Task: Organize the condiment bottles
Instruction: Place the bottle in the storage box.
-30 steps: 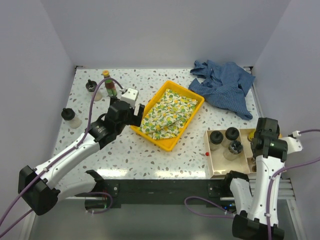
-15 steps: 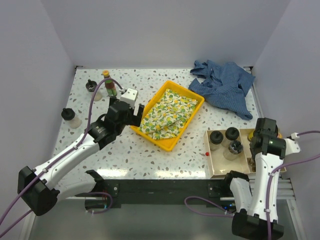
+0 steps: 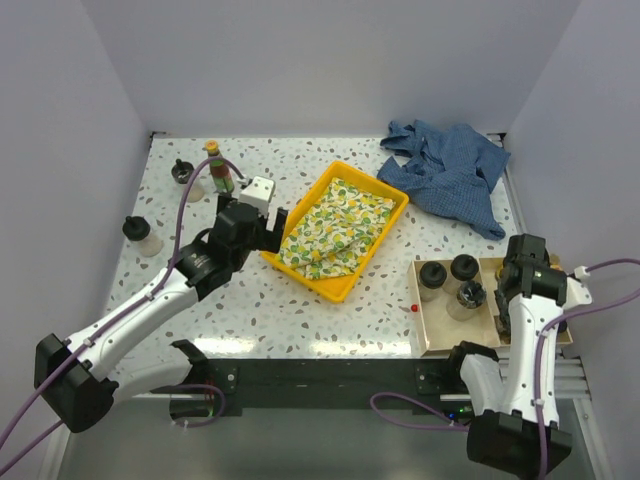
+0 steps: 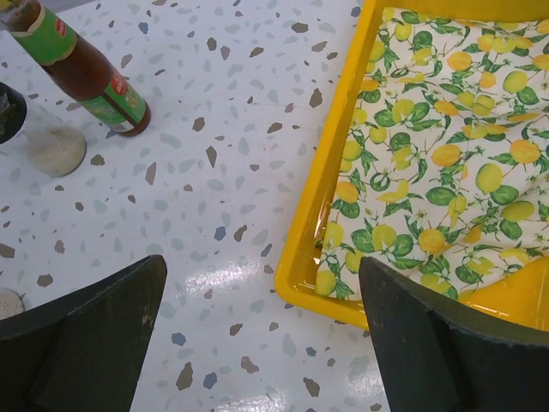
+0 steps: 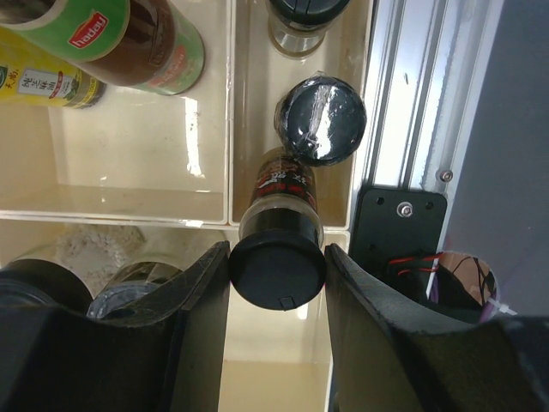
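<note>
My right gripper (image 5: 276,276) is shut on the black cap of a slim dark-labelled bottle (image 5: 281,196), held above a wooden organizer (image 5: 230,129) at the table's near right. In the organizer are a black-lidded jar (image 5: 319,118), a green red-labelled bottle (image 5: 129,43) and a yellow-labelled one (image 5: 47,81). From above, the right gripper (image 3: 508,300) hides the held bottle; three black-lidded jars (image 3: 432,277) stand beside it. My left gripper (image 4: 262,343) hangs open over bare table. A green bottle (image 4: 81,73) and a clear jar (image 4: 34,137) stand to its left. Another jar (image 3: 140,235) stands at the far left.
A yellow tray (image 3: 392,215) lined with lemon-print cloth lies mid-table, its rim (image 4: 330,215) just right of my left gripper. A blue cloth (image 3: 450,170) is crumpled at the back right. A small red bit (image 3: 414,308) lies by the organizer. A metal rail (image 5: 412,86) borders the organizer.
The right arm has shifted slightly left and nearer over the organizer, still gripping its bottle. The left arm has stayed put.
</note>
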Available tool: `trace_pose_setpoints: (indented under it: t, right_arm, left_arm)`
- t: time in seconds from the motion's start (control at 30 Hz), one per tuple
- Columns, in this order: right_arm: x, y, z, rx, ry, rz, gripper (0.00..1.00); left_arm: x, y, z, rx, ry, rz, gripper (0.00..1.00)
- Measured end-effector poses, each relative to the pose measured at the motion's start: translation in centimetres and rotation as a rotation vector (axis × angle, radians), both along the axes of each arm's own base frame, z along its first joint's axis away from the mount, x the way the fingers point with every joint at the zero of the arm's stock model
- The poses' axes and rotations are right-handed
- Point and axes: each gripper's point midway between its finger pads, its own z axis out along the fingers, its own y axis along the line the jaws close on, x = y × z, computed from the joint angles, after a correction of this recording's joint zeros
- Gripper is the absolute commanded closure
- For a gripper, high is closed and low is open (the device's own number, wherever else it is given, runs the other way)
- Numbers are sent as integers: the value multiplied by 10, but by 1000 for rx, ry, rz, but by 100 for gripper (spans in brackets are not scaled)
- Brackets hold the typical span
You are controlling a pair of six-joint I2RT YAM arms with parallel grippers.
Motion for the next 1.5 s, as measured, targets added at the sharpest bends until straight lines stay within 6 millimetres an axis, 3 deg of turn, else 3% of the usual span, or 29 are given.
trace_pose_setpoints:
  t: [0.33,0.67,0.93,1.33,1.5]
  right_arm:
    - [-2,0,-11,16,54,-11,80]
    - [-4,-3,-14,4,72,-25,49]
    - [-5,-3,-17,8,94,-31,42]
    - [-6,-3,-15,5,92,-20,42]
    - [6,-4,11,-14,11,30,38]
  left_arm:
    - [0,1,1,0,-5,5,0]
    - [0,3,4,-3,-14,12,0]
    - [0,4,5,-2,-17,16,0]
    - [-1,5,8,-7,-25,20,0]
    - [-2,6,11,-12,-31,20,0]
